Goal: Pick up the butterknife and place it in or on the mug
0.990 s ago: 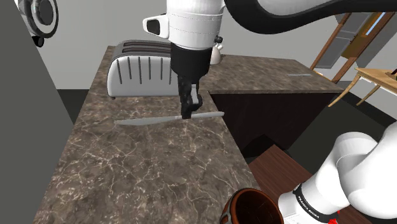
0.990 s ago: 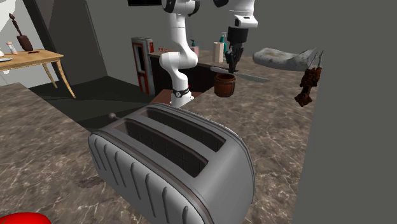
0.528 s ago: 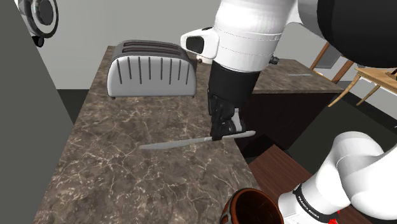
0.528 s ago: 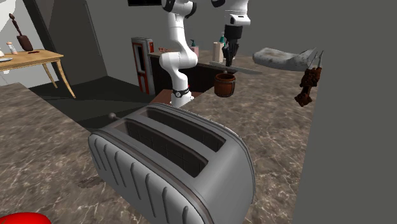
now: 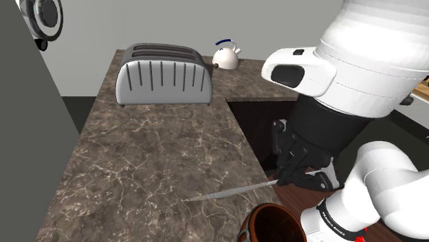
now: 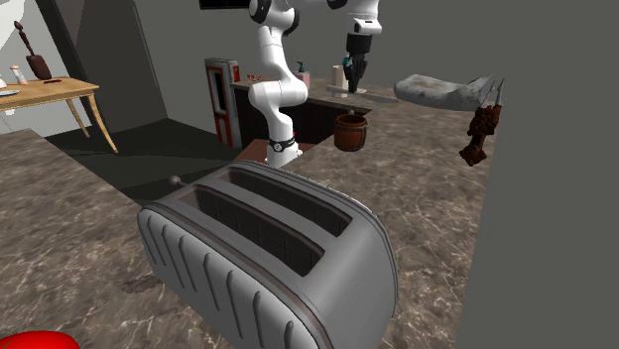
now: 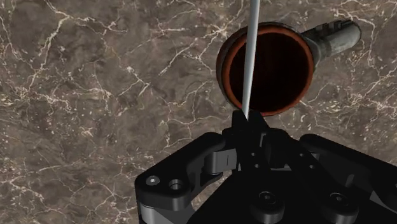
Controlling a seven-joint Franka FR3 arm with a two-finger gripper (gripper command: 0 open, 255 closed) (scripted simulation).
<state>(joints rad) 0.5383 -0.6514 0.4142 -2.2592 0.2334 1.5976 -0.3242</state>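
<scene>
In the wrist view the gripper [image 7: 247, 121] is clamped on the butterknife [image 7: 250, 57], whose blade crosses the open mouth of the brown mug [image 7: 286, 70] below. The shoulder view shows the knife held nearly level above the marbled countertop [image 5: 151, 172], near the countertop's right edge, with the arm hiding its handle. A toaster [image 5: 163, 75] and a kettle [image 5: 227, 56] stand at the far end.

A home kitchen: a grey toaster [image 5: 163, 75] stands on a brown marble table [image 5: 137, 175], a white kettle [image 5: 225, 59] sits just beyond the toaster, and a brown mug [image 6: 348, 133] stands well apart from it.
</scene>
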